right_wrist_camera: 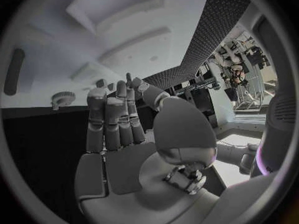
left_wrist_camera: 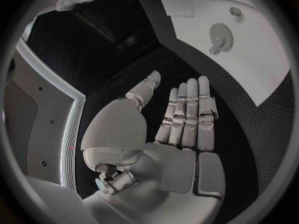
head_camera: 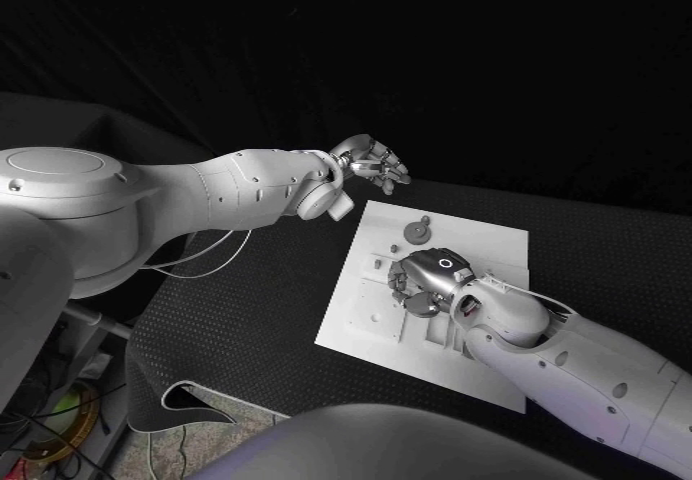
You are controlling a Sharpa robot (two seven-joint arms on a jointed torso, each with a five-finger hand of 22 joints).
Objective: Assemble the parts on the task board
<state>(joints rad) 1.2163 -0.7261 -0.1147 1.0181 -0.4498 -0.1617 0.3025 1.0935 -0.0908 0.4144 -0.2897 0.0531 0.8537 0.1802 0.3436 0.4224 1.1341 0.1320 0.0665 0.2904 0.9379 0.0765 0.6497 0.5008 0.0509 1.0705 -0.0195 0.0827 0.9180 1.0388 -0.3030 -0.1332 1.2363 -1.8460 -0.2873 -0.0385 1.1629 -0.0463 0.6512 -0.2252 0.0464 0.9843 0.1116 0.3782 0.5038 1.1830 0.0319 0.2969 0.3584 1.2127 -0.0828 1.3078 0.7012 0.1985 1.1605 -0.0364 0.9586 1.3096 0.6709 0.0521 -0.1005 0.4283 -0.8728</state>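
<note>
The gear (head_camera: pixel 417 231) looks like light, stiff plastic, slippery on its flat face; I would pinch it by its toothed rim. It lies near the far edge of the task board (head_camera: pixel 490 240), mid-surface. My right robot hand (head_camera: pixel 428 283) is over the board just short of it, fingers curled, closed on something. My left robot hand (head_camera: pixel 371 161) hangs spread beyond the board's far corner.

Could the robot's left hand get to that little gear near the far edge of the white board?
Probably yes. The left hand hangs open beside the board's far corner, and nothing lies between it and the gear; the right hand is busy nearer the middle.
</note>
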